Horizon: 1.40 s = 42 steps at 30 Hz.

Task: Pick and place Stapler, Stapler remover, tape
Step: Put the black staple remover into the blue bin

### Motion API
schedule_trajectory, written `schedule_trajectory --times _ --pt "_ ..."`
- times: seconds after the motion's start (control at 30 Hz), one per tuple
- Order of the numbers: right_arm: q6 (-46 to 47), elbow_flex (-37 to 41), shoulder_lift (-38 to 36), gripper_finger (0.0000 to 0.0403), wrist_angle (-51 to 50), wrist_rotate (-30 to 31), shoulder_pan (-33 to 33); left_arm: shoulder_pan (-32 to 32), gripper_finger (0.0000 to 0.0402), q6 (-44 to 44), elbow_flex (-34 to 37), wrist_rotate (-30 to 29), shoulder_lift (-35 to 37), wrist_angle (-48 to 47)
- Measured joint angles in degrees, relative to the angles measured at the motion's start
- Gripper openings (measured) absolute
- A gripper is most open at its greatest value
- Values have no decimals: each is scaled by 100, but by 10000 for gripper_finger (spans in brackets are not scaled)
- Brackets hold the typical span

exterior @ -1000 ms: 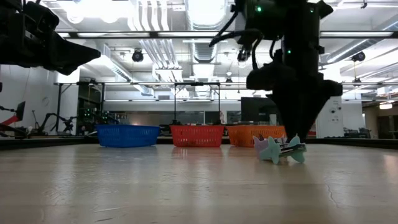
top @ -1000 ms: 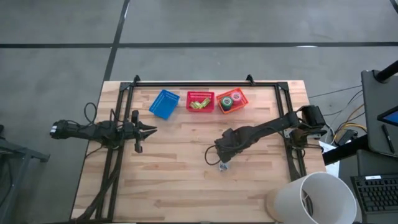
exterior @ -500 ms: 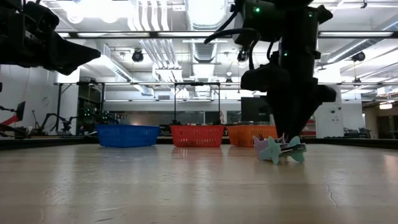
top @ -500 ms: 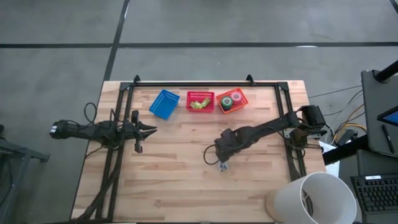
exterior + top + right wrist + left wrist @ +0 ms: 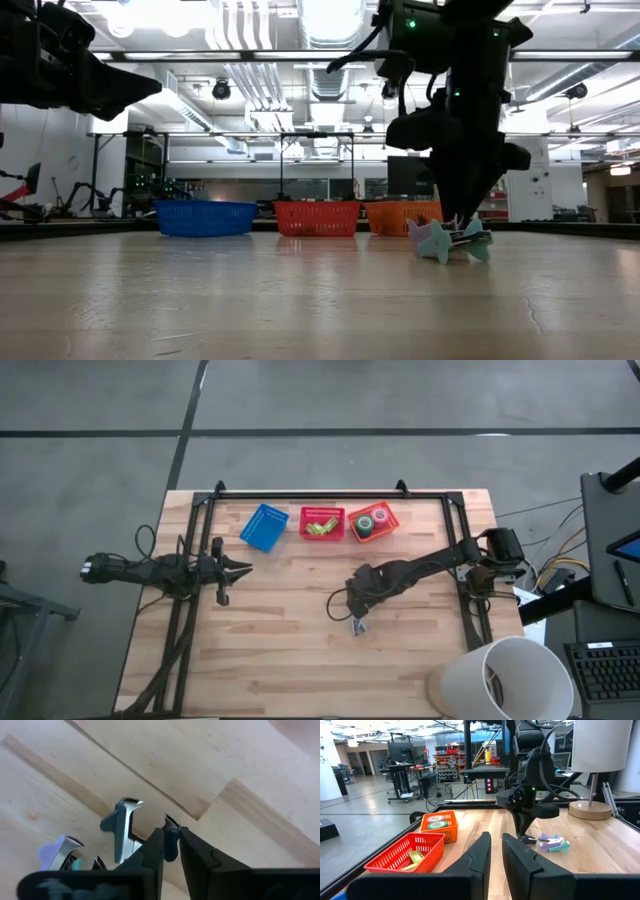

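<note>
Three baskets beyond right end effector, pinching stapler remover.

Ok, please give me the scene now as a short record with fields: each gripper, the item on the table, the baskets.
right gripper: low over the staple removers, fingers nearly shut around one teal handle
left gripper: waiting at the table's left side, nearly shut, empty
blue basket: looks empty
red basket: yellow-green items
orange basket: tape rolls
</note>
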<state>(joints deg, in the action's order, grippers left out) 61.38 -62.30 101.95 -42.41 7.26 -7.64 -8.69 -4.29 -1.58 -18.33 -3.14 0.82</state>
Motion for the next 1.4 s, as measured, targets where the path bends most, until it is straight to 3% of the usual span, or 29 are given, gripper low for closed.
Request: schedule_trajectory --times 0.27,0.67,1.1,1.27,1.4 --pt "-732 2 4 12 467 94 7 0 51 0 0 2 -1 2" --pt "-1565 -92 0 8 831 598 53 -2 51 -1 0 1 0 2" --pt "-2592 -1225 -22 8 988 1580 171 0 51 0 0 1 -1 2" --pt "-3449 -1607 8 8 1590 1863 171 0 51 -2 2 -4 -2 20" --pt "-4010 -1686 17 8 2363 1865 180 3 51 38 13 -324 13 557"
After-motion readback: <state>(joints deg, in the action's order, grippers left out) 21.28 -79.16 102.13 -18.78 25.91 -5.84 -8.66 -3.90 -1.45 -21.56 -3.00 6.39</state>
